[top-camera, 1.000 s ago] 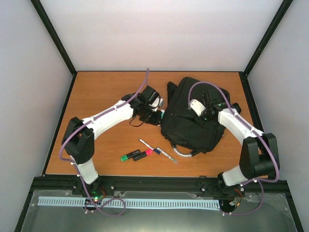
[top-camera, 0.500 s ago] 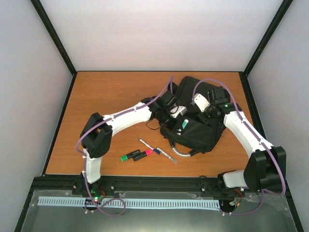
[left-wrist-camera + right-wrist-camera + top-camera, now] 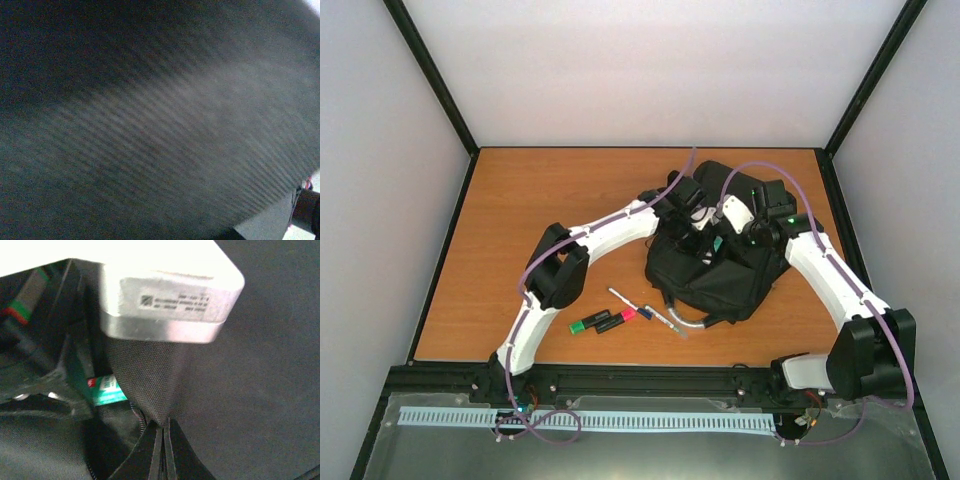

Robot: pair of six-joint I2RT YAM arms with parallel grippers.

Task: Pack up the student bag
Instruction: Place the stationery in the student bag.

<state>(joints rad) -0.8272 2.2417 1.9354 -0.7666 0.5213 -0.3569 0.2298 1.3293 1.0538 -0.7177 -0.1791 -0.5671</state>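
Over 1 second the left gripper (image 3: 705, 232) has swung from above the left edge of the student bag (image 3: 720, 290) to directly above its open top, and a teal-green item (image 3: 717, 243) has travelled with it. In the top view that item now sits just under the left fingers, at the mouth of the bag. The right gripper (image 3: 728, 226) is just beside them, on the bag's upper edge. The bag lies under both grippers and has bunched up slightly. 2 highlighters (image 3: 603, 321) and 2 pens (image 3: 660, 318) lie on the table, well apart from both sets of fingers.

Our left wrist view is filled with blurred dark fabric. No fingers show, so we cannot tell whether they are open or closed.

Our right wrist view shows the right fingers clamped on a fold of black fabric beside the zip, pulling it up. Beyond them, the teal-green item with its red label sits low in the gap, under a white housing (image 3: 165, 295).

We judge this the insertion step: 1 item is almost inside, and the pens and highlighters remain to be packed.
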